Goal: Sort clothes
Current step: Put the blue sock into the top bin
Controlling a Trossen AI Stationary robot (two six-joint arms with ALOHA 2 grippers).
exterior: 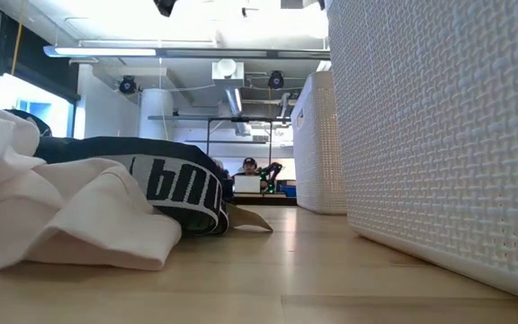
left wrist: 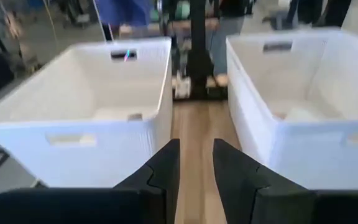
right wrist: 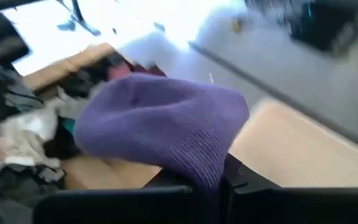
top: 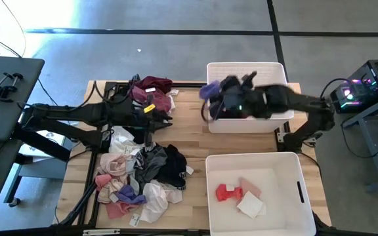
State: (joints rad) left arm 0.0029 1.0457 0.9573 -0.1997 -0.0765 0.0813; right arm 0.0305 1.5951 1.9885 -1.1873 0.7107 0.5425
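Observation:
A pile of clothes in white, pink, black, grey and purple lies on the table's near left. In the low view it shows as a white cloth and a black garment with white letters. Maroon garments lie at the far left. My right gripper is shut on a purple knit garment at the left rim of the far white bin. My left gripper hovers open over the table between the pile and the bins, its fingers bare. My right gripper pinches a bunched part of the purple garment between its two fingers. The rest of the cloth bulges out past the fingertips in a rounded lump. The garment is lifted clear of the table, up by the far bin's left rim.
The near white bin holds a red, a pink and a white piece. Bare wood runs between the two bins. A monitor and dark stands sit left of the table, and electronics with lights to its right.

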